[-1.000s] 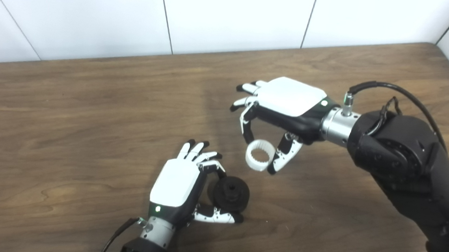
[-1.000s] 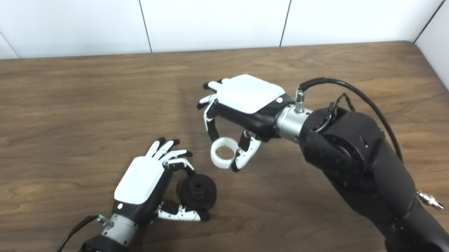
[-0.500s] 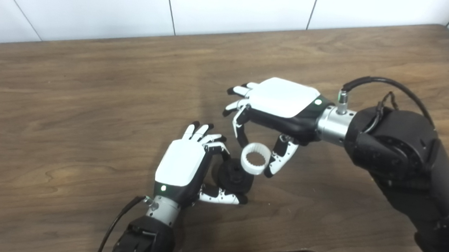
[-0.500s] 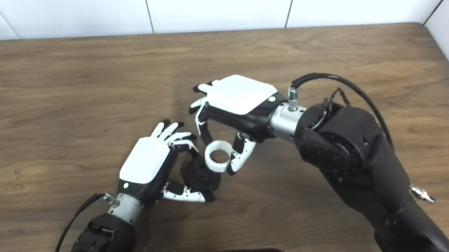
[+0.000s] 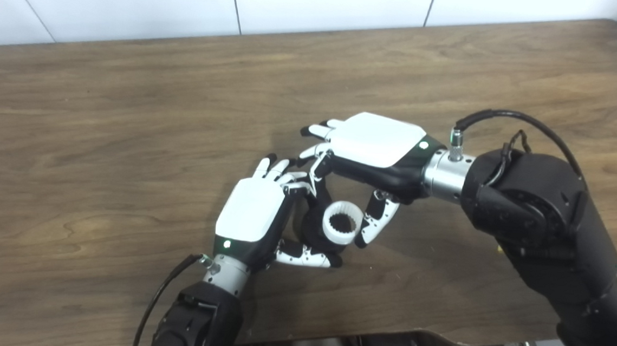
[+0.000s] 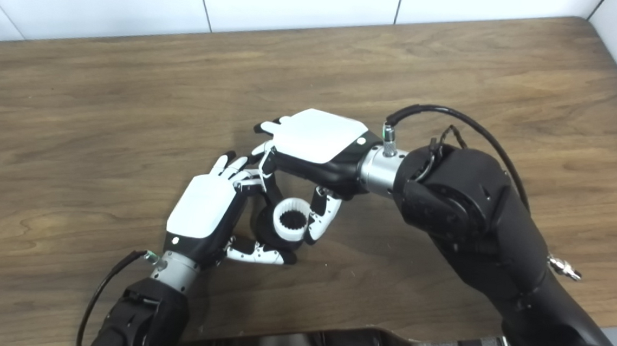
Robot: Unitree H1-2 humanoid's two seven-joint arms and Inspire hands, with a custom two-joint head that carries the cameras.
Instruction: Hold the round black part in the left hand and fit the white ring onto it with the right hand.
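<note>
Crowded centre, open wooden table [image 5: 100, 126] around

Both hands (left hand [image 5: 254, 218], right hand [image 5: 370, 145]) close off the round black part [image 5: 312, 233].

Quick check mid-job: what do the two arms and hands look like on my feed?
Both hands, left hand and right hand, have white back plates, black-and-white fingers, a green light and silver wrist cuffs. The arms are black; a black cable loops over the right wrist, another trails from the left.

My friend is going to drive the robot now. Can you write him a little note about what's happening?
Left hand: shut on the round black part, low over the table.
Right hand: shut on the white ring, pinched between fingers and thumb.
Done: both pieces picked up; ring brought against the part's face.
Left: I cannot tell if the ring is seated. Press it on fully, then let go.
</note>
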